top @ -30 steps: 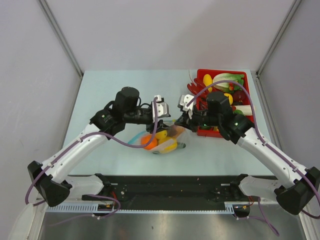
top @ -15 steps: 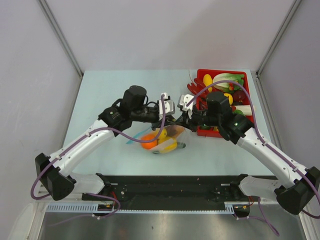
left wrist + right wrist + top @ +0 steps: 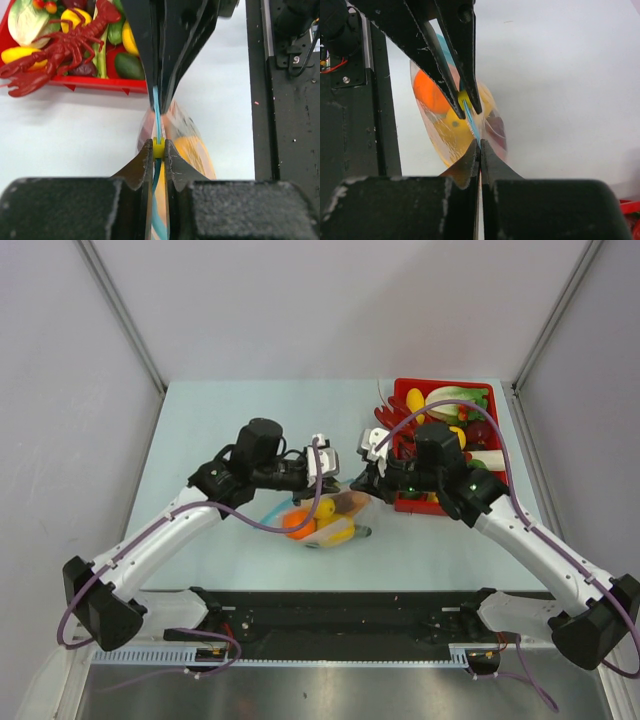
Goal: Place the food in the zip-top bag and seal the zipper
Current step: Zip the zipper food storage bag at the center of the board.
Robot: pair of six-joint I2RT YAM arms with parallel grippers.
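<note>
The clear zip-top bag [image 3: 345, 508] lies mid-table with food inside: an orange ball [image 3: 296, 523] and a yellow pepper [image 3: 337, 533]. My left gripper [image 3: 328, 490] is shut on the zipper [image 3: 157, 107], its jaws pinching a small yellow slider [image 3: 158, 148] on the light blue strip. My right gripper [image 3: 357, 485] faces it from the right, shut on the same zipper [image 3: 472, 127] edge a little further along. In the right wrist view the orange ball [image 3: 429, 92] and yellow food [image 3: 454, 127] show through the plastic. The two grippers' tips are close together above the bag.
A red tray [image 3: 445, 386] at the back right holds more toy food and a red lobster [image 3: 60, 47]. The right arm reaches across the tray's left side. A black rail [image 3: 340, 605] runs along the near table edge.
The left gripper has closed from open onto the zipper. It swung right toward the right gripper, then drew back a little to the left. The right gripper has held still.
</note>
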